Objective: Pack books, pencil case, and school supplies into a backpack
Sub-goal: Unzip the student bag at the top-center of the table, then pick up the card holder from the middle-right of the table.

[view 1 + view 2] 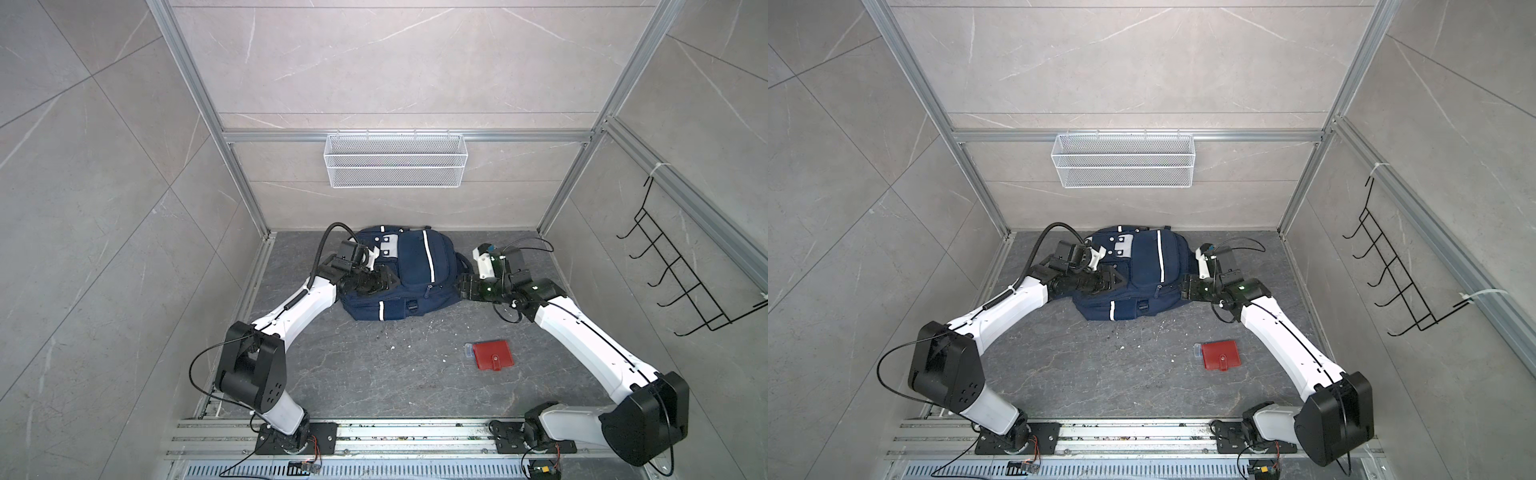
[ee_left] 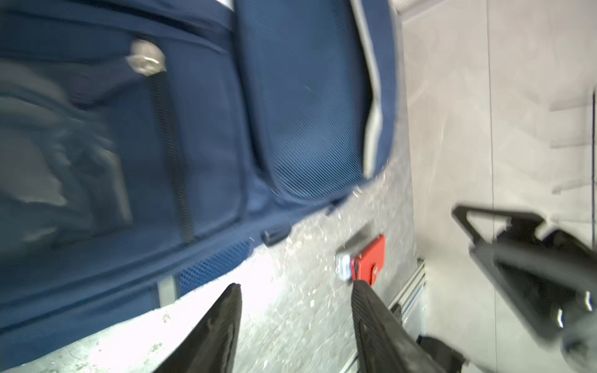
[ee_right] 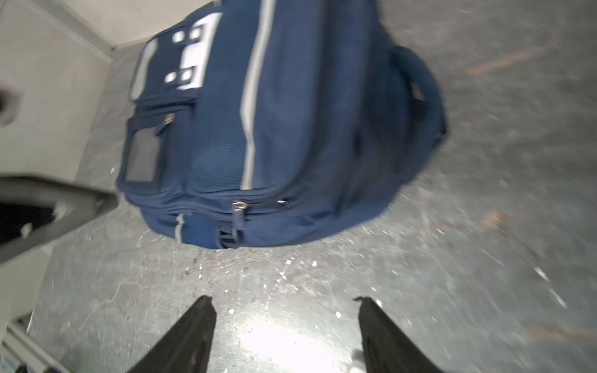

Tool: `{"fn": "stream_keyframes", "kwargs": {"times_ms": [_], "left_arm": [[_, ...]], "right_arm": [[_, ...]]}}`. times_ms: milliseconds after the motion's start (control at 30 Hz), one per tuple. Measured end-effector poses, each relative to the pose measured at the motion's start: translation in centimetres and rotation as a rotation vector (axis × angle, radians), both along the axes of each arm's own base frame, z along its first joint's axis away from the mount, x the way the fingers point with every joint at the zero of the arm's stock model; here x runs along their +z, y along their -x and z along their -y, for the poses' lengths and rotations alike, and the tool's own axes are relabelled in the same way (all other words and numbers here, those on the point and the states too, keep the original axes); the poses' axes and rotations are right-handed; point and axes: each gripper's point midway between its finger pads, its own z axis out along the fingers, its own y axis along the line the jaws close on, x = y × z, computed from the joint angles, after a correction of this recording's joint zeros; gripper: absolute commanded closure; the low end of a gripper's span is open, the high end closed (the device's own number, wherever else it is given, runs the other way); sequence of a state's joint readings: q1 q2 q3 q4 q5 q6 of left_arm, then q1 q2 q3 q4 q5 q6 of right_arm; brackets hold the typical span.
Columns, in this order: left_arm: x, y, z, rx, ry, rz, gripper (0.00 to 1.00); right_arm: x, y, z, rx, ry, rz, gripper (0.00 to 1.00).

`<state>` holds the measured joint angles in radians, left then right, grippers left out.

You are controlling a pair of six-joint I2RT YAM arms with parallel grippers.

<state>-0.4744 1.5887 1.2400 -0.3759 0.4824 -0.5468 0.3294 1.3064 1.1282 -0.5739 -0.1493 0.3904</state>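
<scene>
- Left gripper (image 2: 297, 284): jaws apart. We see bare table (image 2: 284, 326) between the fingers and nothing held.
- Right gripper (image 3: 284, 298): jaws apart and empty, with only tabletop between the fingers.
- Backpack (image 2: 290, 97): in the left wrist view its navy fabric lies just beside the left fingers. We cannot tell whether they touch it.
- In the right wrist view the backpack (image 3: 290, 113) lies ahead of the right fingers, with a strip of table between them.
- In both top views the backpack (image 1: 411, 274) lies flat, front side up, at the far middle of the table, close to the back wall. The left gripper is at its left flank and the right gripper at its right flank.
- Red case (image 1: 494, 354): it lies flat on the table, snap strap up, on the right side toward the near edge. It is well apart from the backpack and from both grippers.
- Clear piece (image 1: 468, 350): it lies just beside the left edge of the red case.
- Basket (image 1: 395, 160): white wire, hung on the back wall above the backpack.
- Rack (image 1: 685, 270): black wire hooks on the right wall.
</scene>
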Motion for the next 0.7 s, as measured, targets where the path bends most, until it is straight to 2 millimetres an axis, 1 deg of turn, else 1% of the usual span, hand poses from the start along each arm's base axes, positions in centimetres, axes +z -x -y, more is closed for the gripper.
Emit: {"fn": "stream_keyframes", "kwargs": {"times_ms": [67,200,267,367,467,567,633,700], "left_arm": [[0.1,1.3,1.3,-0.07,-0.01,0.015,0.38],[0.1,4.3,4.9,-0.234,-0.03,0.035,0.35],[0.3,5.6,7.4,-0.334,-0.034,0.057,0.35],[0.4,7.4,10.9,-0.471,-0.042,0.091,0.35],[-0.3,9.0,14.3,-0.603,-0.057,0.11,0.36],[-1.5,9.9,17.1,-0.702,-0.073,0.122,0.35],[-2.4,10.2,18.4,-0.748,-0.072,0.121,0.34],[-3.3,10.2,19.4,-0.777,-0.066,0.109,0.34]], "right_arm": [[-0.8,0.2,2.2,-0.076,-0.008,-0.048,0.25],[-3.5,1.5,6.9,-0.253,-0.031,-0.168,0.23],[-5.1,2.6,9.2,-0.348,-0.055,-0.233,0.23],[-6.9,4.0,11.7,-0.472,-0.094,-0.3,0.23],[-7.9,5.1,12.9,-0.546,-0.119,-0.336,0.23],[-8.0,5.6,13.3,-0.573,-0.122,-0.348,0.22],[-8.0,5.9,13.5,-0.585,-0.122,-0.343,0.22],[-8.3,6.6,13.8,-0.607,-0.127,-0.345,0.22]]}}
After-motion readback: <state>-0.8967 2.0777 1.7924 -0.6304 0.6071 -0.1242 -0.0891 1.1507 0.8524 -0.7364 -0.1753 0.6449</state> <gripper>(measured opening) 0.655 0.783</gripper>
